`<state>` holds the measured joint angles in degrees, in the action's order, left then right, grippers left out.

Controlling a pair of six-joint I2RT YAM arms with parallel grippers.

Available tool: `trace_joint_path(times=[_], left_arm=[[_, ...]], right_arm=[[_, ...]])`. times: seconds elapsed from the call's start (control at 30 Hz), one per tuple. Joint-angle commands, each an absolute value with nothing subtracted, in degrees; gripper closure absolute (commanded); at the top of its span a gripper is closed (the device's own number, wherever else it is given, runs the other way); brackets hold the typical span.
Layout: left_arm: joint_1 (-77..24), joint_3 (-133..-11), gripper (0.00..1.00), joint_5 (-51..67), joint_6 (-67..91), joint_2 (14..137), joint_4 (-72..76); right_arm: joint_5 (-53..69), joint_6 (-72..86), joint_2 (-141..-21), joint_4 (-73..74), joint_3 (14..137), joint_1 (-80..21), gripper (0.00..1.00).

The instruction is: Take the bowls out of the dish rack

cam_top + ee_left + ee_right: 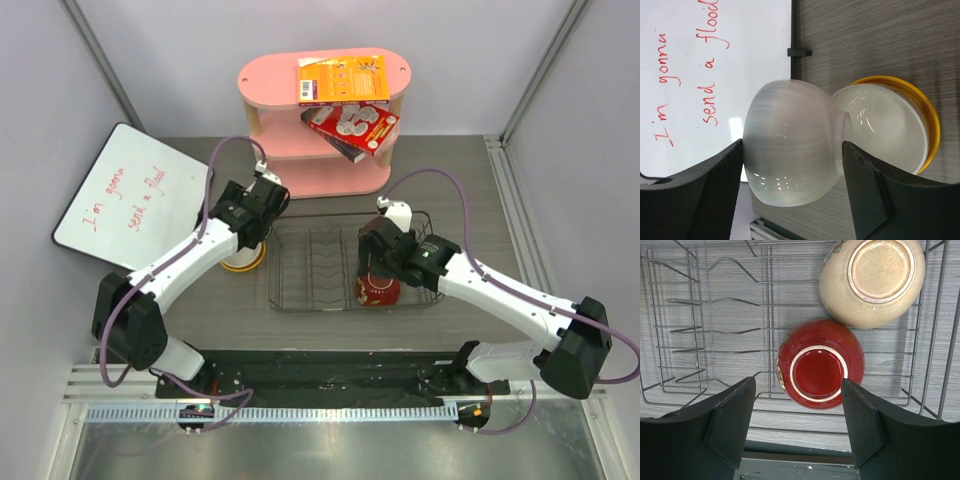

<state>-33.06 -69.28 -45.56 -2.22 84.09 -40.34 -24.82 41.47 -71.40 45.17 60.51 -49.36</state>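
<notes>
roughly half done: yellow-orange bowl (929, 112) on the counter (880, 40) left of the rack, left hand (792, 150) clamped on the white bowl (790, 120). dark red bowl (820, 365) and beige bowl (875, 280) wait in the dish rack (769, 290), right hand (797, 382) apart over the red.

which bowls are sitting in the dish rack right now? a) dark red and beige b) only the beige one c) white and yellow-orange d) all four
A: the right wrist view shows the dark red bowl and the beige bowl upside down inside the dish rack, while the left gripper holds the white bowl by the yellow-orange bowl on the table, outside the rack.
</notes>
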Motion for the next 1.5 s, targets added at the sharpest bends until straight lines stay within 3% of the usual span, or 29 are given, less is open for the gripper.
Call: trace_joint_path(times=[0.0, 0.23, 0.47, 0.7, 1.37, 1.4, 1.43, 1.47], left_arm=[[-34.45, -68.73, 0.98, -51.85, -2.03, 87.17, -39.80], [-36.56, -67.85, 0.98, -52.47, -0.26, 90.52, -40.34], [-37.35, -68.11, 0.88, -53.53, 1.84, 93.08, -40.60], [-39.11, -69.25, 0.61, -54.31, 2.98, 93.25, -42.71], [-43.42, -70.22, 0.26, -57.48, 3.69, 91.14, -42.89], [-43.77, -70.05, 0.21, -57.57, 3.78, 91.06, -42.89], [-43.86, -69.96, 0.04, -57.92, 3.87, 90.62, -42.54], [-44.12, -69.87, 0.02, -57.48, 3.95, 90.44, -42.28]], right_arm=[[-24.26, 41.04, -71.02, 43.07, 59.86, -48.96, 0.25], [-23.91, 40.96, -70.75, 42.72, 59.15, -48.60, 0.25], [-23.73, 40.78, -69.70, 42.54, 58.45, -48.16, 0.25], [-24.52, 41.04, -69.52, 42.71, 57.92, -47.73, 0.25], [-25.22, 41.66, -68.03, 42.98, 57.13, -46.58, 0.25], [-25.14, 41.66, -68.20, 42.98, 57.13, -46.41, 0.25], [-25.22, 41.75, -68.12, 42.89, 57.22, -46.49, 0.25], [-25.57, 41.84, -68.20, 42.98, 57.04, -46.49, 0.25]])
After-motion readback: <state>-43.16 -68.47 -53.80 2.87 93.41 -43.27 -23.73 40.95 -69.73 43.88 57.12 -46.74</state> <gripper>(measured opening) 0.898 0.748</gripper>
